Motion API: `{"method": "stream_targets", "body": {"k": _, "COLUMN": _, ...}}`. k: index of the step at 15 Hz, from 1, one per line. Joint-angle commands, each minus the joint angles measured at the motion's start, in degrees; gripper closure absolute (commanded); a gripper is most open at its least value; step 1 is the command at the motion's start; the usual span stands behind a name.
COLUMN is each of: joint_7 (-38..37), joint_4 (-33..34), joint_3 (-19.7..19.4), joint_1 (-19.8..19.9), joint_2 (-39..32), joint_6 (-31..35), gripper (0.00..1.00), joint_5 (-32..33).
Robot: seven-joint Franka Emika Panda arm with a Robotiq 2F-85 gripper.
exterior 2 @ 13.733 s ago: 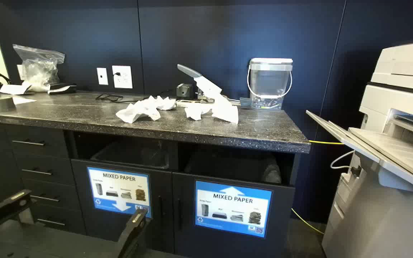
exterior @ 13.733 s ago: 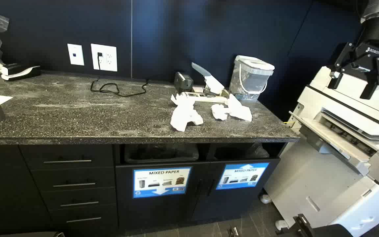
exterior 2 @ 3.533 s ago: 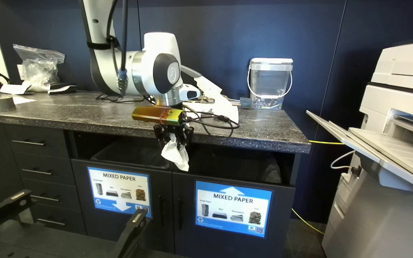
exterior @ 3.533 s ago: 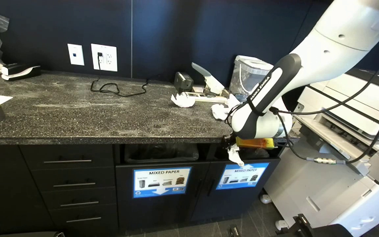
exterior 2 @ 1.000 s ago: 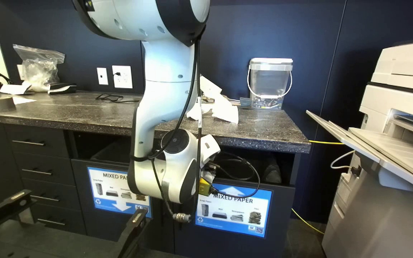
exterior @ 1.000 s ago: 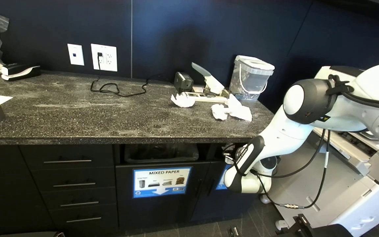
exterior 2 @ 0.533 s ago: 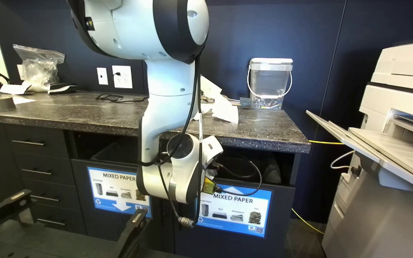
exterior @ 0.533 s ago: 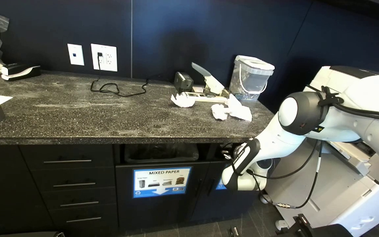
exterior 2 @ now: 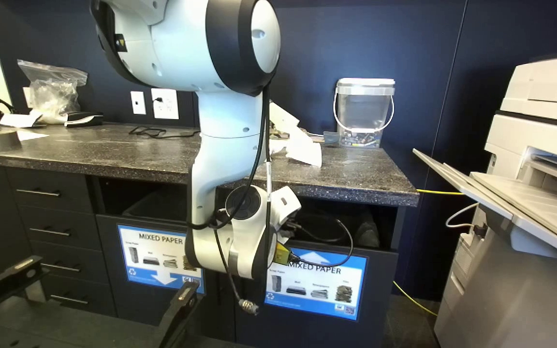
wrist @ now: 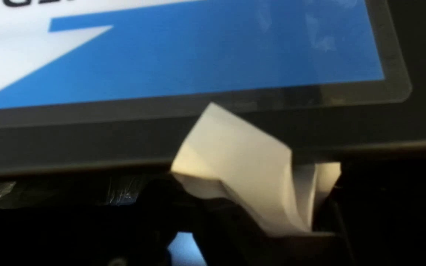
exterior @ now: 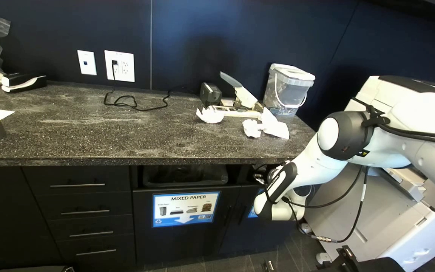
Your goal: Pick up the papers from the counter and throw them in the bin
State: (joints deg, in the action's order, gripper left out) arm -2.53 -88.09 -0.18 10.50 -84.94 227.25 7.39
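On the speckled counter rest crumpled papers: one sheet near the stapler, a small crumple and a larger sheet beside it. The arm reaches under the counter edge, into the opening of the bin with the mostly blue label. A folded white paper stands at my gripper in the wrist view, just past the bin's front edge. The dark fingers barely show against the dark interior, so whether they still pinch the paper is unclear. Both exterior views hide the fingertips.
A similar opening with a whiter label adjoins the bin. The counter's back holds a stapler, a black box, a translucent tub and a black cable. A printer stands at the side.
The front sheet has left the counter; it hung from my gripper before the bin openings and is now at the bin's mouth. Over the last second the arm sank slightly.
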Motion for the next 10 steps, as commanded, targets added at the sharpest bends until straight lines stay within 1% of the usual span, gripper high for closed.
{"method": "stream_targets", "body": {"k": 1, "joint_7": -0.27, "joint_4": 1.85, "joint_3": -0.52, "joint_1": -0.52, "joint_2": -0.19, "joint_6": -0.14, "gripper": 0.40, "joint_5": 0.88}}
{"method": "stream_targets", "body": {"k": 2, "joint_7": -0.17, "joint_4": 1.90, "joint_3": -0.59, "joint_1": -0.56, "joint_2": -0.21, "joint_6": -0.10, "gripper": 0.31, "joint_5": 0.70}}
{"method": "stream_targets", "body": {"k": 6, "joint_7": 0.56, "joint_4": 2.13, "joint_3": -1.20, "joint_1": -0.98, "joint_2": -0.27, "joint_6": 0.27, "gripper": 0.01, "joint_5": -0.15}}
{"method": "stream_targets", "body": {"k": 7, "joint_7": 0.76, "joint_4": 2.13, "joint_3": -1.38, "joint_1": -1.14, "joint_2": -0.27, "joint_6": 0.38, "gripper": 0.00, "joint_5": -0.41}}
{"method": "stream_targets", "body": {"k": 10, "joint_7": 1.46, "joint_4": 1.85, "joint_3": -2.15, "joint_1": -1.74, "joint_2": 0.05, "joint_6": -0.18, "gripper": 0.00, "joint_5": -1.88}}
